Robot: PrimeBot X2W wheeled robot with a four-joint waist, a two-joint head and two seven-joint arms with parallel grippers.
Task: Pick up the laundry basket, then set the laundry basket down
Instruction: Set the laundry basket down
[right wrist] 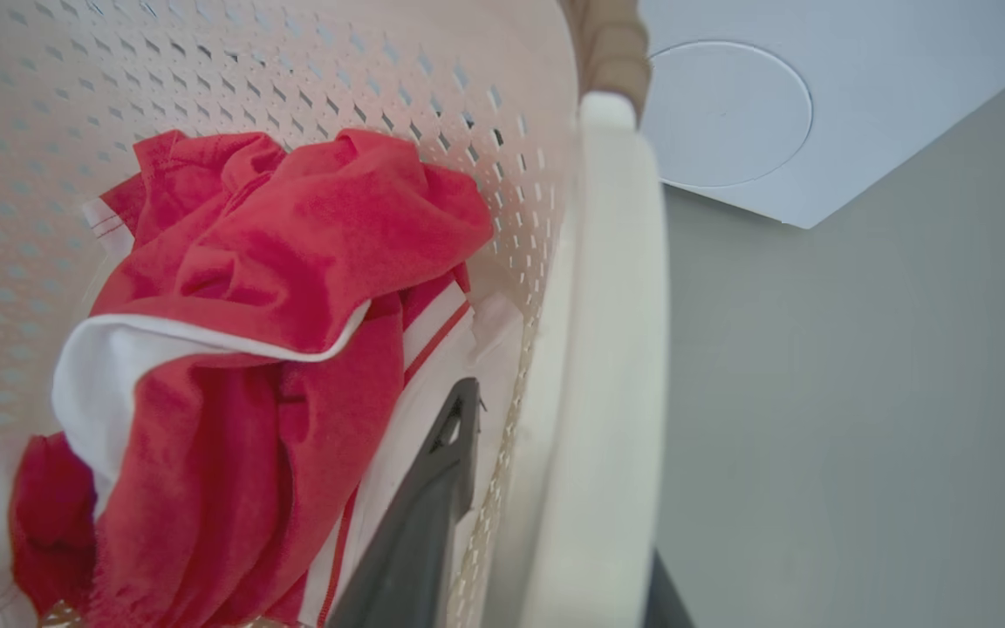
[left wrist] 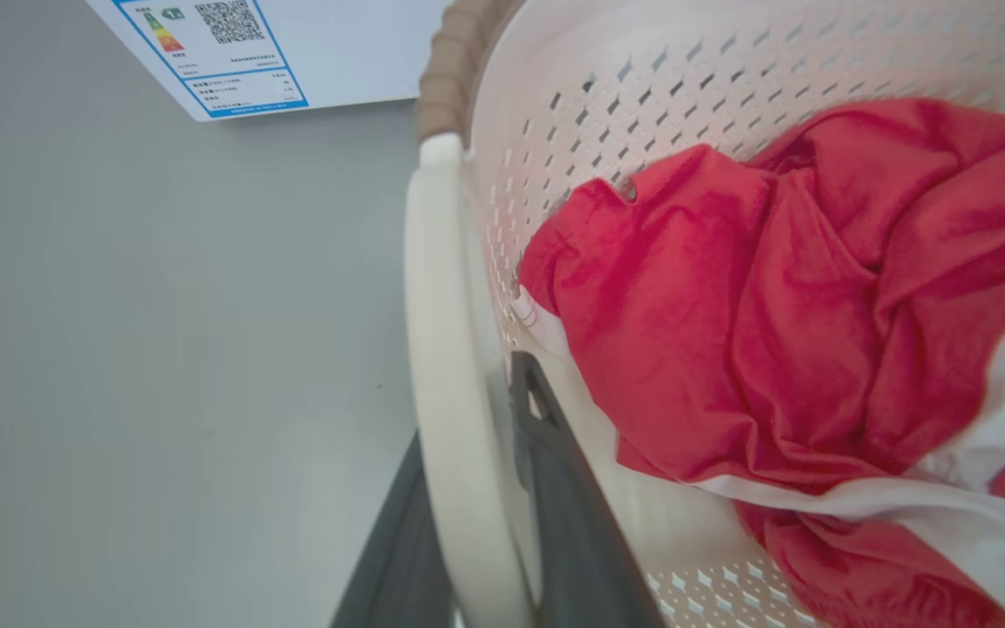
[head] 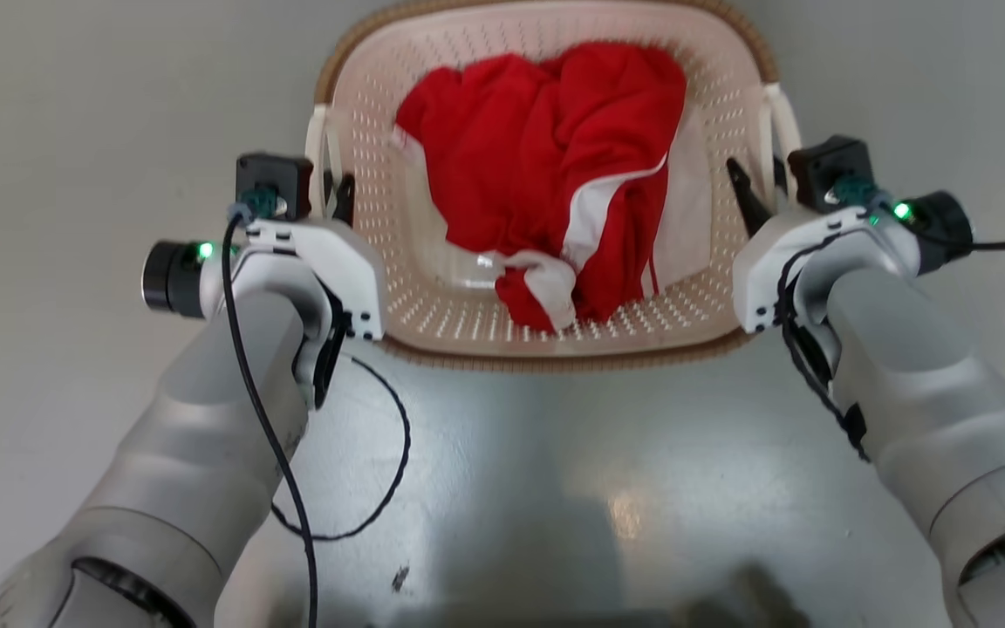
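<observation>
Beneath us the floor (head: 49, 131) is a plain pale grey, smooth and faintly glossy, with a shinier, darker patch close to the robot's body. A thin black cable (head: 380, 488) loops over that patch from the left arm. In the wrist views the corner of a white appliance (right wrist: 860, 105) stands on the floor just beyond the far side of the basket. It carries an energy label (left wrist: 215, 52) with a QR code on one face and a round panel (right wrist: 725, 113) on another.

The laundry basket (head: 433, 288) sits straight ahead of us between the two arms. We cannot tell whether it rests on the floor or hangs just above it. It is a rounded rectangle of cream-white plastic, its walls pierced with rows of small slots. A brown woven-look band (head: 555, 358) runs round the rim. A crumpled red garment with white trim (head: 546, 157) lies inside.

The left gripper (head: 335, 194) straddles the left side handle (left wrist: 446, 349), one of its dark fingers (left wrist: 555, 488) inside the basket and the other outside, clamped on the white bar. The right gripper (head: 762, 190) grips the right side handle (right wrist: 607, 349) the same way.
</observation>
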